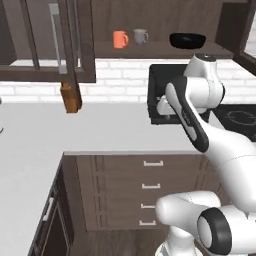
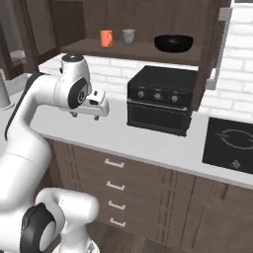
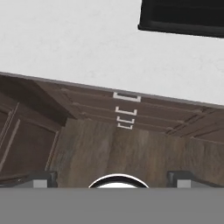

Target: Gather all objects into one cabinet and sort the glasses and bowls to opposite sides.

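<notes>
On the open cabinet (image 1: 75, 45) shelf an orange mug (image 1: 120, 39) and a grey-green mug (image 1: 140, 36) stand close together toward the left, and the wide glossy black bowl (image 1: 187, 40) sits well apart to the right, apparently a sorting by kind. The arm is folded back, its pincer (image 3: 113, 178) hanging over the floor in front of the counter (image 2: 138, 141), near the black oven (image 2: 160, 100). Its tips stand wide apart with nothing between them, probably between fetches.
</notes>
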Available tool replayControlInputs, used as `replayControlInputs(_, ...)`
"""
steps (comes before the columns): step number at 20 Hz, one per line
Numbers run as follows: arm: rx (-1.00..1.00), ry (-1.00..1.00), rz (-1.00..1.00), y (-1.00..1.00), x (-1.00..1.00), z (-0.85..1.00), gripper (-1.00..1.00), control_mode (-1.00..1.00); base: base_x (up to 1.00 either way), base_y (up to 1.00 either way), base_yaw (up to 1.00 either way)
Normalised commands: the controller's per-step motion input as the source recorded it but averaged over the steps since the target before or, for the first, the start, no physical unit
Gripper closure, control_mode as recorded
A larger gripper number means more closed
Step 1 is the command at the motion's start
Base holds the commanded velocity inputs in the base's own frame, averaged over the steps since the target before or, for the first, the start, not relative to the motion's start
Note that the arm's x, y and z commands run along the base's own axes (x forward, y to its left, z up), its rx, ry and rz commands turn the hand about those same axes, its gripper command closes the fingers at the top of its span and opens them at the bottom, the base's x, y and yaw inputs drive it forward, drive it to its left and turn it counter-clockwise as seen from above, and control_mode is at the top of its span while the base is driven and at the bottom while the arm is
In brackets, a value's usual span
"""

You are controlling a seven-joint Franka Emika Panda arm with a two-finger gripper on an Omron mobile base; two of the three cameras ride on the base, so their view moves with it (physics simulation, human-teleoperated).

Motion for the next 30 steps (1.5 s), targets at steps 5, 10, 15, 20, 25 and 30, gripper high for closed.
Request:
replayControlInputs(5, 0.00, 0.00, 0.00, 0.00, 0.00, 0.00, -1.00, 1.00, -0.16, -0.13, 0.38)
replayControlInputs(10, 0.00, 0.00, 0.00, 0.00, 0.00, 0.00, -1.00, 1.00, -0.18, -0.16, 0.39)
replayControlInputs(15, 0.00, 0.00, 0.00, 0.00, 0.00, 0.00, -1.00, 1.00, -0.24, -0.16, 0.39)
replayControlInputs(20, 0.00, 0.00, 0.00, 0.00, 0.00, 0.00, -1.00, 1.00, -0.27, -0.15, 0.39)
replayControlInputs(25, 0.00, 0.00, 0.00, 0.00, 0.00, 0.00, -1.00, 1.00, -0.21, -0.08, 0.19)
replayControlInputs(30, 0.00, 0.00, 0.00, 0.00, 0.00, 0.00, -1.00, 1.00, -0.15, 0.00, 0.09)
